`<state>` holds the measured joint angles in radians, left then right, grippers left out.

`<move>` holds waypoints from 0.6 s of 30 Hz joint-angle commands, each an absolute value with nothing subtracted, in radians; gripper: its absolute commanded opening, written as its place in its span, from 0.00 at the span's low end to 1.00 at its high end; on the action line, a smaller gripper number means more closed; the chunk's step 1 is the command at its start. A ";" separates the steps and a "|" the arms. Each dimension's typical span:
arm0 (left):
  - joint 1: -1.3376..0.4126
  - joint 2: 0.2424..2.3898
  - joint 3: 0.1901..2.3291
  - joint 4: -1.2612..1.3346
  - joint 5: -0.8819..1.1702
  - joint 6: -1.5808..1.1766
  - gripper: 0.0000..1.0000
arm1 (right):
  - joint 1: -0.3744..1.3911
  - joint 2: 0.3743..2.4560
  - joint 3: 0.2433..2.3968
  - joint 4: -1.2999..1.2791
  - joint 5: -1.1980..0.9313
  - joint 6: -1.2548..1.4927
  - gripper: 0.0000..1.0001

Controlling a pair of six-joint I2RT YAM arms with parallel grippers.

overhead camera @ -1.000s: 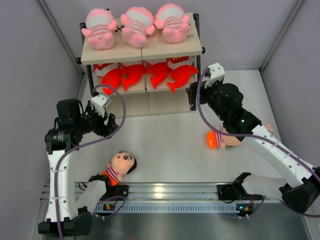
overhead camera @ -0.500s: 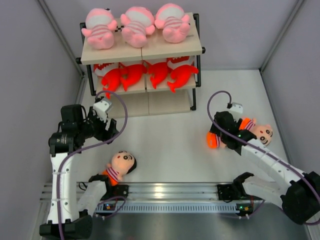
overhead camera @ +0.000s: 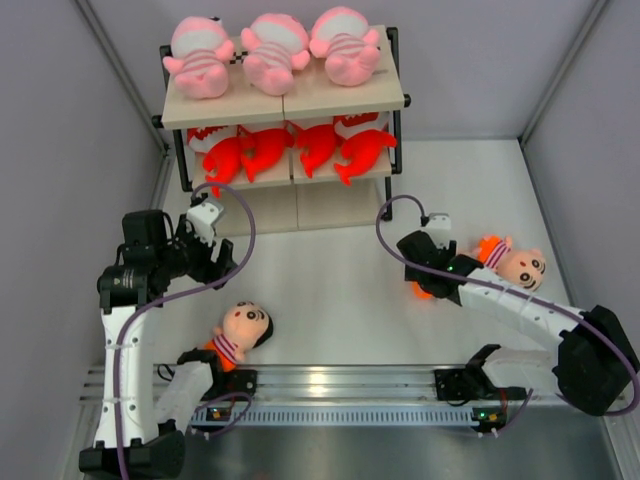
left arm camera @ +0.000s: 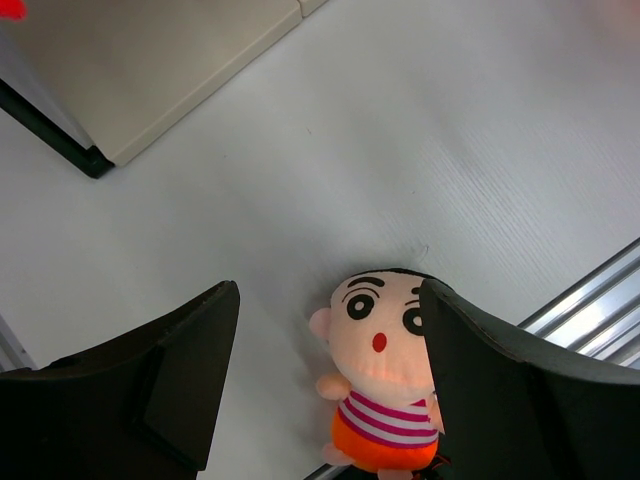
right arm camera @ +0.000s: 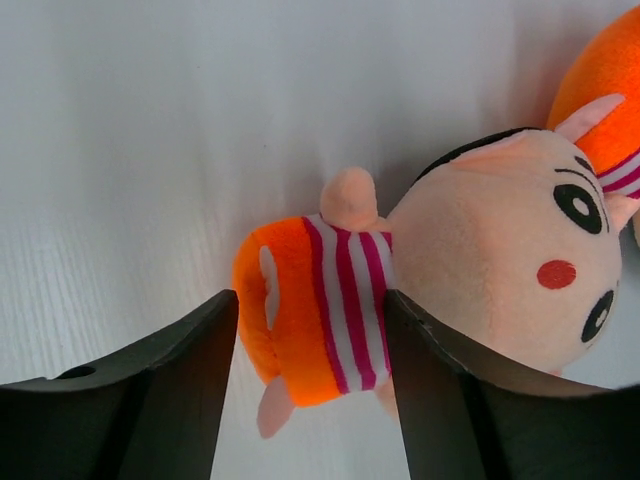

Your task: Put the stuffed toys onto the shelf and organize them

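Stuffed toys (overhead camera: 345, 45) already fill the shelf (overhead camera: 345, 100)'s top two boards, pink babies (overhead camera: 272, 52) over red sharks (overhead camera: 262, 148). Right pincer (right arm camera: 310, 310) is closing around the body of a boy doll (right arm camera: 480, 270) lying on the tabletop (overhead camera: 330, 290). Left pincer (left arm camera: 328, 300) hangs wide open over a second boy doll (left arm camera: 380, 345) near the front rail (overhead camera: 330, 378), not touching it.

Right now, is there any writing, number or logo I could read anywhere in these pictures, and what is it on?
No readable text in any view.
Shelf: a cream-coloured top board, no letters.
Left boy doll and right boy doll: striped shirts, no print.
Rail at the near edge: small lights; any marking is too small to read.
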<state>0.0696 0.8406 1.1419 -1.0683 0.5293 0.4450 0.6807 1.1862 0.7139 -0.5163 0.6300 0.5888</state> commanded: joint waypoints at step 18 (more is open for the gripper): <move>0.071 0.827 1.124 -1.063 0.534 0.463 0.79 | 0.995 1.193 0.816 -0.258 0.396 0.000 0.00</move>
